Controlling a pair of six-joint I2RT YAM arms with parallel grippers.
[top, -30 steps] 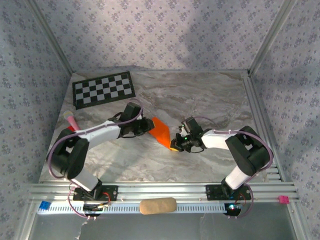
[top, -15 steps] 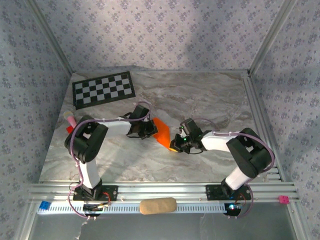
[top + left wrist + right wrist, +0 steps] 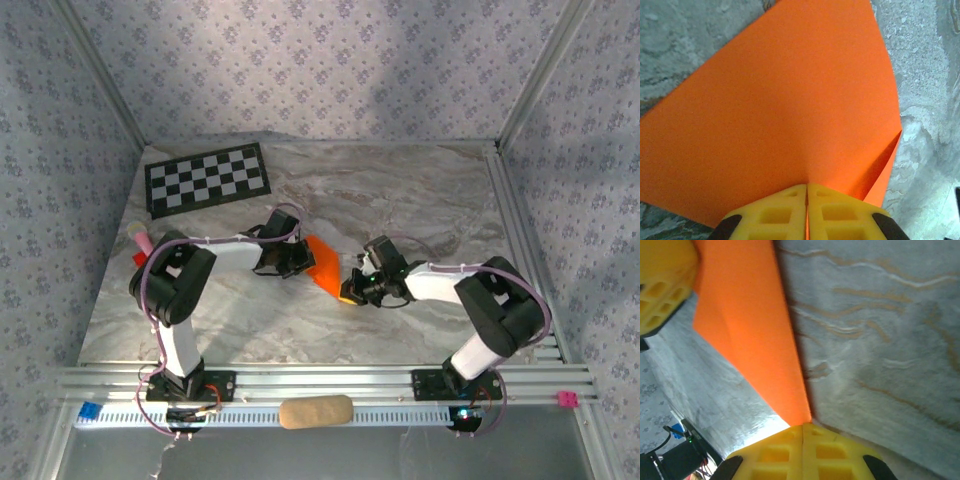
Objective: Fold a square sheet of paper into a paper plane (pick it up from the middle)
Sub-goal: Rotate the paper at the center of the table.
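The square sheet of paper (image 3: 322, 264), already creased smaller, sits low over the worktop (image 3: 430, 200); the left tool (image 3: 806, 200) is clamped on its left edge; the right tool (image 3: 802, 440) is clamped on its near corner, likely to steady it for the next fold.

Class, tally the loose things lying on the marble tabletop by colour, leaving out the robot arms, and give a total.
Orange: 1, the orange sheet of paper
Black and white: 1, the checkerboard sheet
Red and pink: 1, the small object
Total: 3
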